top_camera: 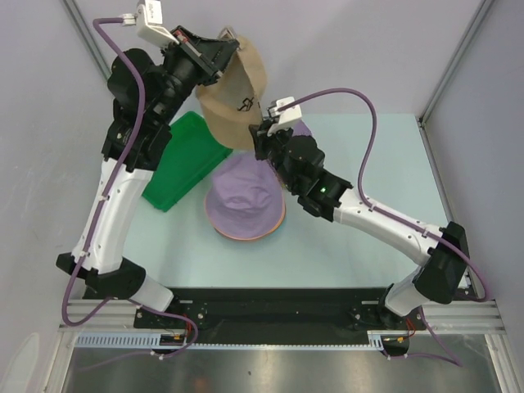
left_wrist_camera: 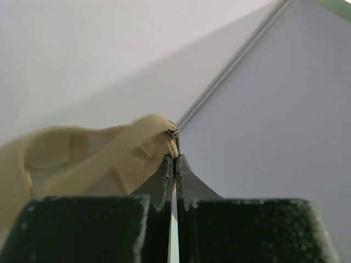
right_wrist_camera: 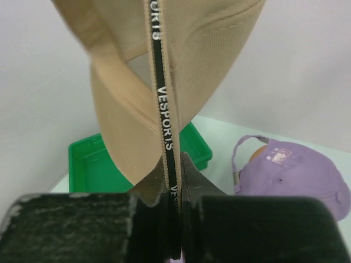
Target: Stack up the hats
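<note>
Top external view shows the tan cap (top_camera: 233,90) hanging in the air between both arms, over the far side of the pile of hats (top_camera: 244,205). The left gripper (top_camera: 219,51) is pinched tight on its back strap and the right gripper (top_camera: 264,131) on its printed inner band. I judge it light and floppy, only the peak stiff, so seamed edges hold best. Its long axis slants from one gripper to the other.

Most of the stack on the bench (top_camera: 327,254) is hidden from me: under the lavender cloth bucket hat (top_camera: 244,192) only a thin orange brim edge (top_camera: 246,238) peeks out. My right wrist view crops the tan cloth baseball cap (right_wrist_camera: 181,55) at the top, and the left wrist view blurs it.
</note>
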Robot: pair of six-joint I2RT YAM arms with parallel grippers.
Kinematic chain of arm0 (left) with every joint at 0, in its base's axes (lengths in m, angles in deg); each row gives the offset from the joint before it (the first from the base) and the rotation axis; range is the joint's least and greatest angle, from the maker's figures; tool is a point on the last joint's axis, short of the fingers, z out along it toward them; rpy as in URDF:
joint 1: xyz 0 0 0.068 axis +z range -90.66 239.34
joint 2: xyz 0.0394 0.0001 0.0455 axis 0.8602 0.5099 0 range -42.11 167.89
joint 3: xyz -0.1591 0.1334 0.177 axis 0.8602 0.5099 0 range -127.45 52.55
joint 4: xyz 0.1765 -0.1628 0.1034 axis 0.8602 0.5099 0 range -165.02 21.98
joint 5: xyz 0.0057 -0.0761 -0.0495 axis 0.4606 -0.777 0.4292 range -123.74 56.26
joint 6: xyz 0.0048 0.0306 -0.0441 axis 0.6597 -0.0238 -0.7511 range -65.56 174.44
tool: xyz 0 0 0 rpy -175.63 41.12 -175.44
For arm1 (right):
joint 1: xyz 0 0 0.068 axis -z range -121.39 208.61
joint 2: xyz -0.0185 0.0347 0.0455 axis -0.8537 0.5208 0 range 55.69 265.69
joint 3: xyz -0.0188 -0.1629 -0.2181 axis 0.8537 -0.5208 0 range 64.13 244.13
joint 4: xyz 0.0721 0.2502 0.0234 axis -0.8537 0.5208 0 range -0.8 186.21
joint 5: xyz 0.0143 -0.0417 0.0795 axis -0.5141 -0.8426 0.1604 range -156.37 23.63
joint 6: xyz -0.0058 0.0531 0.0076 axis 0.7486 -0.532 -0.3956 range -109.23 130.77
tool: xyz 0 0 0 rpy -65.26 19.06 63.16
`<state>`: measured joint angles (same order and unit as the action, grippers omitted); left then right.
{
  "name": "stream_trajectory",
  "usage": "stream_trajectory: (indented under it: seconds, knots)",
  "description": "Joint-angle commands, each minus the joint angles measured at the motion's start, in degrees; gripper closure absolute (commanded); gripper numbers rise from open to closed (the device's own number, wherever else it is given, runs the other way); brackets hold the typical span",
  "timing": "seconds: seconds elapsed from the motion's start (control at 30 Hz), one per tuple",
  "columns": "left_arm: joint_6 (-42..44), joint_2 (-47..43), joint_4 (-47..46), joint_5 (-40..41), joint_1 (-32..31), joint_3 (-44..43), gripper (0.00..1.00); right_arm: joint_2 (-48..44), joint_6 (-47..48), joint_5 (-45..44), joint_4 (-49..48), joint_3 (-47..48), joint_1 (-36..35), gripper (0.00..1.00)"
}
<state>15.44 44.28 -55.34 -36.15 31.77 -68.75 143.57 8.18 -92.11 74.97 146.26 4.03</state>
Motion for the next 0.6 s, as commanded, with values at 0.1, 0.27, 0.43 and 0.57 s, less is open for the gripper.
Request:
stream_trajectory:
  seconds: [0.1,0.27,0.43,0.57]
  knots:
    - [2.70,2.02,-12.20,-12.69,-0.38,0.00,1.00,-1.48,9.32,-10.28,-2.45,1.99,6.24,1.00]
    - [5.95,4.66,-15.98,-21.90,1.28,5.09,1.00,-4.55,21.73,-19.68,-13.40,-3.01,10.80,1.00]
    - [6.22,9.49,-16.69,-25.09,4.63,9.32,1.00,-3.07,38.31,-24.35,-26.08,-8.90,12.92,1.00]
    - [4.83,13.62,-16.43,-26.06,7.00,9.15,0.67,1.50,52.19,-26.82,-40.91,-11.20,13.28,1.00]
